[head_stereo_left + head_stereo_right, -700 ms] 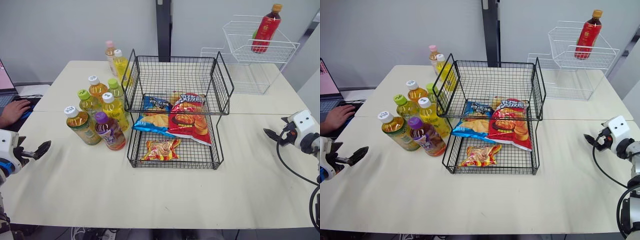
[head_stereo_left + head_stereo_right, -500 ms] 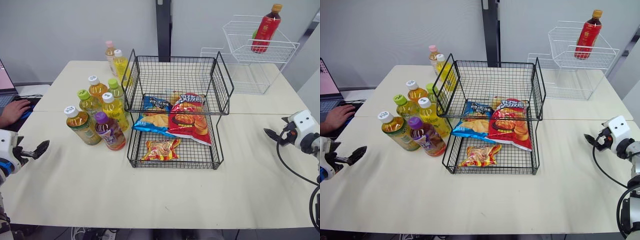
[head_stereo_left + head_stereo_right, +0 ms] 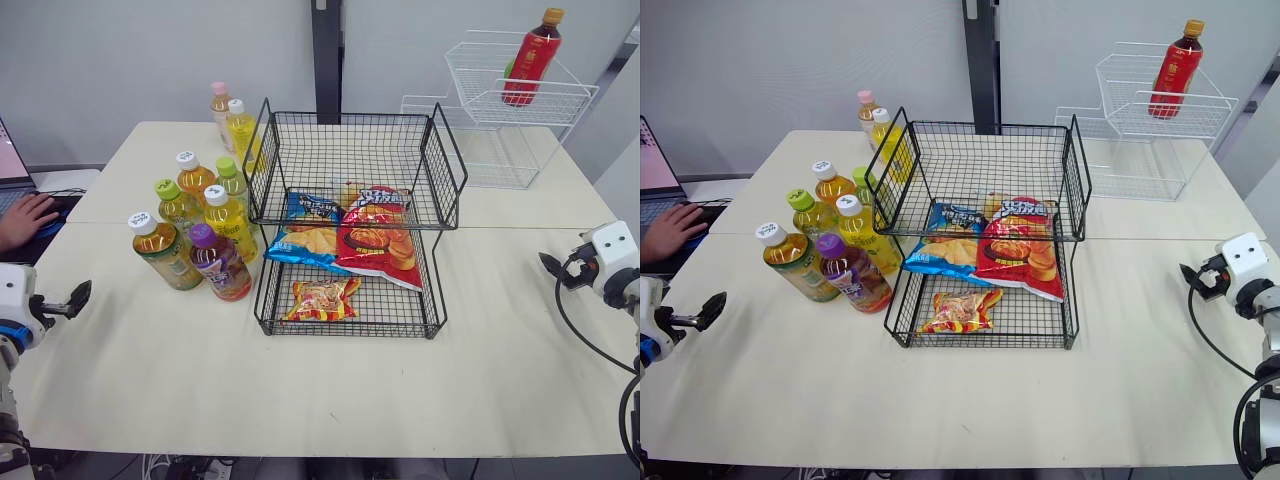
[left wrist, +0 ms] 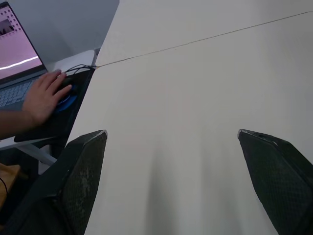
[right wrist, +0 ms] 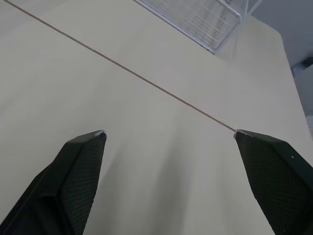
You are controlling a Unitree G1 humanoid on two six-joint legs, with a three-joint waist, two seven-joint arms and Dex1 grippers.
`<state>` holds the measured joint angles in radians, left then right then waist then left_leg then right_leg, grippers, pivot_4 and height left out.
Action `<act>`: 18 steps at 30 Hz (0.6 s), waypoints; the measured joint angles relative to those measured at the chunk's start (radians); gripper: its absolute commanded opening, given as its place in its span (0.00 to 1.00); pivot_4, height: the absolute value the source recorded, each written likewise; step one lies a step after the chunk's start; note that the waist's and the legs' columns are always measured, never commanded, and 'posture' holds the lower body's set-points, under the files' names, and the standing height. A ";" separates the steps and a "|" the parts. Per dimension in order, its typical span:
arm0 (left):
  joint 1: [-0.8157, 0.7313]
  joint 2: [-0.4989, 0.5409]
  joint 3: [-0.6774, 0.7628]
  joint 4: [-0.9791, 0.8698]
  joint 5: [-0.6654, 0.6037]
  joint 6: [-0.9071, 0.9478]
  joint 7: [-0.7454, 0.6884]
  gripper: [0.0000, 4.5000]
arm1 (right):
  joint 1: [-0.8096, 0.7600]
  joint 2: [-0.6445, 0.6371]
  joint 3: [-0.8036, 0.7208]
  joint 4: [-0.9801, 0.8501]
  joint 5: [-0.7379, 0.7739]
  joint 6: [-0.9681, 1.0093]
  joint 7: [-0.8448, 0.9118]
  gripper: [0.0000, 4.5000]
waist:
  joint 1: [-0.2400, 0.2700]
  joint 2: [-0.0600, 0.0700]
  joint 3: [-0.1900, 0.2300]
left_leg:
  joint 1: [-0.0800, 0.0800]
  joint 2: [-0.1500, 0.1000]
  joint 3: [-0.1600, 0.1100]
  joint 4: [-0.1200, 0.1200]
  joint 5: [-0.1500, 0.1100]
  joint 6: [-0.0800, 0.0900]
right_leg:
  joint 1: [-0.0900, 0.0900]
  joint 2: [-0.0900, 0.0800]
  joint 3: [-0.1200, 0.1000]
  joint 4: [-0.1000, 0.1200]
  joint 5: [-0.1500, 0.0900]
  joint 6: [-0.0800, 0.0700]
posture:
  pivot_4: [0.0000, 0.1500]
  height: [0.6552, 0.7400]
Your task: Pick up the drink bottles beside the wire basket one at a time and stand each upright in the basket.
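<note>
Eight drink bottles (image 3: 228,218) stand upright in a cluster on the table (image 3: 330,390), just beside the left side of the black two-tier wire basket (image 3: 352,160). None is inside it. I count four white caps, two green, one pink and one purple. The contents run from yellow to amber, and the purple-capped bottle looks darkest. In the basket I count three snack bags (image 3: 375,235).

Left gripper (image 4: 171,133): fingers spread wide over bare table, holding nothing, near the left edge. Right gripper (image 5: 168,132): likewise spread and empty, at the far right.

One red bottle (image 3: 530,55) sits in a white wire rack (image 3: 520,105) at the back right. A person's hand (image 3: 22,215) rests off the left side.
</note>
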<state>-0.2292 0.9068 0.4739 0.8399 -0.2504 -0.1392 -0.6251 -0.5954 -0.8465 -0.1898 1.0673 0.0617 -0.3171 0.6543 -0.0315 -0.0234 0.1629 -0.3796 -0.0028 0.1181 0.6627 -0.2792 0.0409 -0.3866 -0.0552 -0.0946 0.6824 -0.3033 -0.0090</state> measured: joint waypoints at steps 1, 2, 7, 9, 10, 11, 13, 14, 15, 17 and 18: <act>-0.001 0.000 -0.001 0.002 -0.002 0.001 -0.010 0.99 | -0.002 0.001 -0.012 0.000 0.005 -0.001 -0.013 1.00 | 0.000 0.000 0.000 | 0.000 0.000 0.000 0.000 0.000 0.000 | 0.000 0.000 0.000 0.000 0.000 0.000 | 1.00 1.00; -0.003 0.000 -0.001 0.005 -0.009 0.004 -0.025 0.99 | -0.009 0.001 -0.024 0.000 0.013 -0.002 -0.016 1.00 | 0.000 0.000 0.000 | 0.000 0.000 0.000 0.000 0.000 0.000 | 0.000 0.000 0.000 0.000 0.000 0.000 | 1.00 1.00; -0.024 -0.015 0.013 0.024 -0.069 0.046 -0.101 0.99 | -0.100 -0.001 -0.069 -0.116 0.130 0.091 0.113 1.00 | -0.006 0.001 0.001 | 0.000 0.000 0.000 0.000 0.000 0.000 | 0.000 0.000 0.000 0.000 0.000 0.000 | 1.00 1.00; -0.027 -0.018 0.028 0.030 -0.092 0.059 -0.108 0.99 | -0.132 0.007 -0.082 -0.294 0.238 0.170 0.207 1.00 | -0.009 0.002 0.001 | 0.000 0.000 0.000 0.000 0.000 0.000 | -0.001 0.000 0.000 0.001 0.000 -0.001 | 1.00 1.00; -0.028 -0.022 0.037 0.029 -0.104 0.065 -0.108 0.99 | -0.144 0.009 -0.083 -0.431 0.306 0.241 0.254 1.00 | -0.009 0.002 0.001 | 0.000 0.000 -0.001 -0.001 0.000 0.000 | -0.001 0.000 0.000 0.001 0.000 -0.001 | 1.00 1.00; -0.029 -0.028 0.044 0.028 -0.110 0.069 -0.107 0.99 | -0.155 0.007 -0.071 -0.587 0.377 0.328 0.301 1.00 | -0.008 0.003 0.001 | -0.001 0.000 -0.002 -0.001 0.000 0.000 | -0.001 0.000 -0.002 0.000 0.000 -0.001 | 1.00 1.00; -0.030 -0.039 0.045 0.023 -0.124 0.072 -0.105 0.99 | -0.170 -0.006 -0.035 -0.827 0.489 0.483 0.362 1.00 | -0.001 0.002 0.001 | -0.002 0.001 -0.005 -0.001 0.000 0.000 | -0.001 0.000 -0.005 -0.001 0.000 -0.001 | 1.00 1.00; -0.027 -0.049 0.045 0.018 -0.127 0.073 -0.103 0.99 | -0.173 -0.012 -0.015 -0.942 0.558 0.580 0.383 1.00 | 0.002 0.000 0.000 | -0.002 0.001 -0.005 -0.001 0.000 0.000 | 0.000 0.000 -0.005 -0.001 0.000 -0.001 | 1.00 1.00; -0.023 -0.059 0.045 0.010 -0.129 0.074 -0.102 0.99 | -0.176 -0.013 -0.002 -1.018 0.613 0.655 0.393 1.00 | 0.004 -0.001 -0.001 | -0.003 0.000 -0.005 -0.001 0.000 0.000 | 0.000 0.000 -0.005 -0.002 0.000 -0.001 | 1.00 1.00; -0.011 -0.078 0.045 -0.005 -0.131 0.083 -0.096 0.99 | -0.189 -0.012 0.025 -1.143 0.721 0.809 0.389 1.00 | 0.013 -0.001 -0.001 | -0.005 0.000 -0.005 0.001 -0.001 0.001 | 0.000 -0.001 -0.005 -0.003 0.002 -0.002 | 1.00 1.00; -0.007 -0.083 0.045 -0.011 -0.133 0.088 -0.095 0.99 | -0.194 -0.012 0.031 -1.197 0.768 0.870 0.386 1.00 | 0.020 -0.002 -0.001 | -0.005 0.000 -0.005 0.002 -0.001 0.001 | 0.000 -0.001 -0.005 -0.004 0.003 -0.003 | 1.00 1.00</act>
<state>-0.2361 0.8234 0.5191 0.8289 -0.3838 -0.0512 -0.7203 -0.7891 -0.8580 -0.1587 -0.1295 0.8298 0.5526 1.0398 -0.0118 -0.0252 0.1621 -0.3849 -0.0031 0.1127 0.6646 -0.2801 0.0423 -0.3870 -0.0567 -0.0998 0.6786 -0.3005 -0.0122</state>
